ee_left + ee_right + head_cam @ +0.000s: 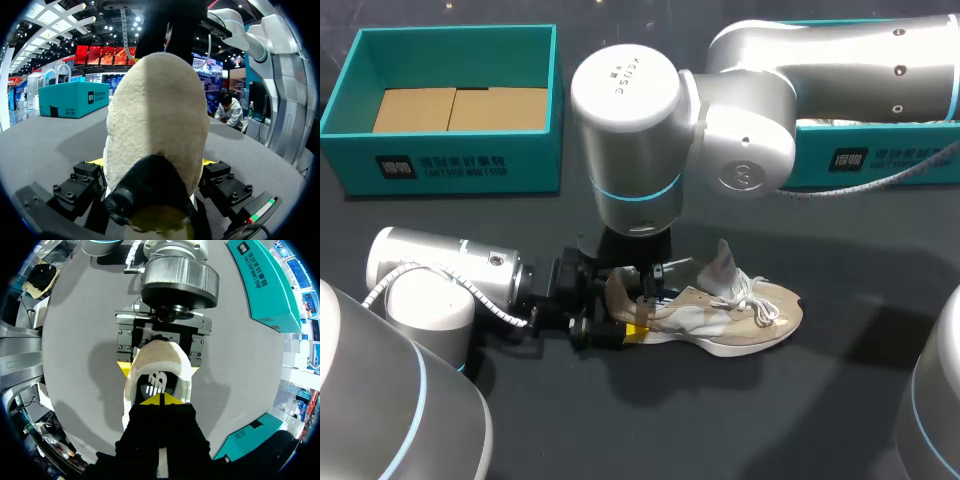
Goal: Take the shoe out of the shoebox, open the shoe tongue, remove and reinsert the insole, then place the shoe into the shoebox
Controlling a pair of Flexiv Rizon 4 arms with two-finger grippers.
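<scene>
My left gripper (623, 310) clamps the heel of the beige suede sneaker (760, 315), steadying it. My right gripper (161, 399) has its tips pressed together inside the opening; contents unclear.

the left gripper (620, 312) blocks the heel of the shoe (752, 316); the right gripper (650, 290) fills its opening from above. the table (865, 335) lies open past the toe; 2 shoeboxes (450, 165) (885, 160) stand well behind.

Dark grey matte table (840, 400), soft shadows, even light.
</scene>
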